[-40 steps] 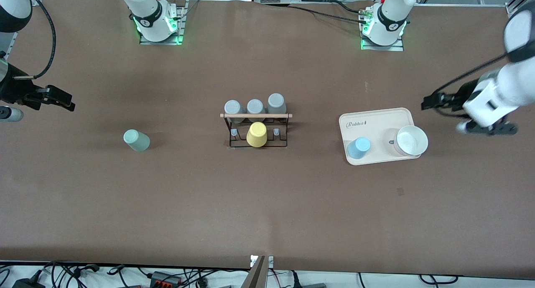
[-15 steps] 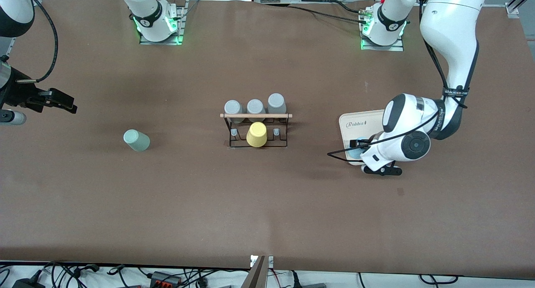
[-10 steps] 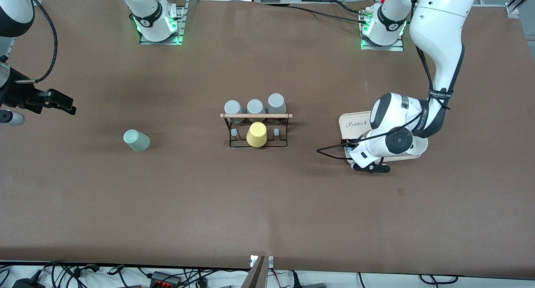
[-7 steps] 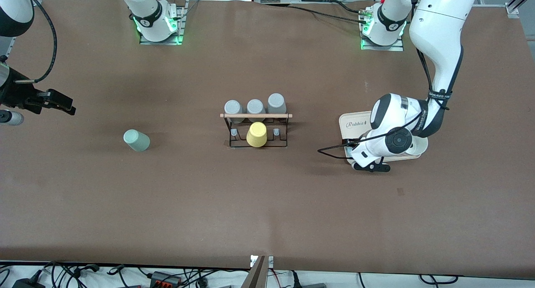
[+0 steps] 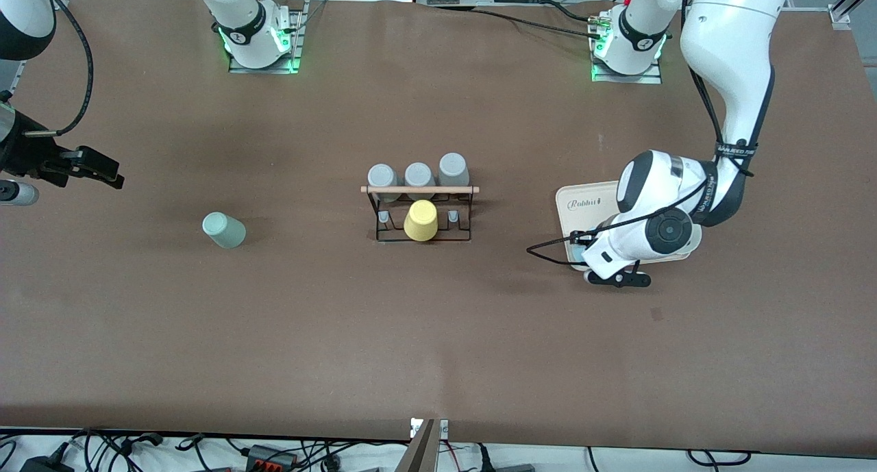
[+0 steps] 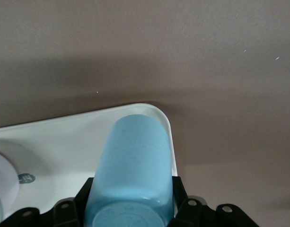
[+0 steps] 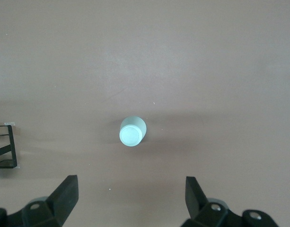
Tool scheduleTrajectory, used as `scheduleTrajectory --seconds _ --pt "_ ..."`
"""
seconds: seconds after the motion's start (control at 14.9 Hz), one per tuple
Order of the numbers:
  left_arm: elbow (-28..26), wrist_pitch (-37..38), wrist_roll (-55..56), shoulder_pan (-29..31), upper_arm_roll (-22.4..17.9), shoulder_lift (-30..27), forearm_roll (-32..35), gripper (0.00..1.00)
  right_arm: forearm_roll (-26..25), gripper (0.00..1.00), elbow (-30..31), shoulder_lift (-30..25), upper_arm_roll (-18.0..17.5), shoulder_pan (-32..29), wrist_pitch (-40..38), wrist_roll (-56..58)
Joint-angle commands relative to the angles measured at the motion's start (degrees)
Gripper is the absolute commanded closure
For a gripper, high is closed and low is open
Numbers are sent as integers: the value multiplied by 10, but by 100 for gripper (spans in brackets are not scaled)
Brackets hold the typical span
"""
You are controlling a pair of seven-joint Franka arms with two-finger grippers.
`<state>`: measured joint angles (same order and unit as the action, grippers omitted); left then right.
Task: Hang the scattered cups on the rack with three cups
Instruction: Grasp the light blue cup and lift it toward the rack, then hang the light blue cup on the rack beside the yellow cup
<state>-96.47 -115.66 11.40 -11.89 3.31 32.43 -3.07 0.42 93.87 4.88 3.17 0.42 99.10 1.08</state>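
The light blue cup [image 6: 133,156] stands upside down on the cream tray [image 6: 64,137], near the tray's corner. My left gripper [image 6: 133,189] is shut on it, with a finger pressed on each side. In the front view the left hand [image 5: 595,254] covers the cup; only a sliver of blue [image 5: 577,252] shows. The mint-green cup [image 5: 224,230] stands upside down on the table toward the right arm's end. My right gripper [image 5: 96,167] is open and empty, up over the table's end, and the mint cup [image 7: 132,132] shows below it. The rack [image 5: 419,190] stands mid-table.
A yellow cup [image 5: 421,220] sits on the rack's nearer row of pegs and three grey cups [image 5: 418,175] on its farther row. A white bowl [image 6: 0,187] stands on the tray [image 5: 582,198] beside the blue cup. A corner of the rack [image 7: 5,146] shows in the right wrist view.
The left arm swung in from the table's end to the tray and its gripper came down around the blue cup, then shifted slightly. The right arm has hardly moved.
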Motion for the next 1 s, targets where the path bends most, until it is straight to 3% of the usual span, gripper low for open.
scheduleTrajectory --seconds 0.0,0.27,0.4,0.54,0.94 --pt "70 90 26 -8 6 -8 -21 90 6 0 -3 -3 1 -1 0 10" --pt "182 215 95 -34 19 -11 -84 90 10 0 -3 -3 1 -2 -1 5" --pt "225 249 114 -41 55 -14 -107 90 10 0 -3 -1 1 -2 0 5" --pt "236 245 184 -56 84 -9 -112 91 9 0 -2 2 1 -2 0 7" --pt "244 137 351 -101 85 38 -137 93 9 0 -2 2 1 -2 0 9"
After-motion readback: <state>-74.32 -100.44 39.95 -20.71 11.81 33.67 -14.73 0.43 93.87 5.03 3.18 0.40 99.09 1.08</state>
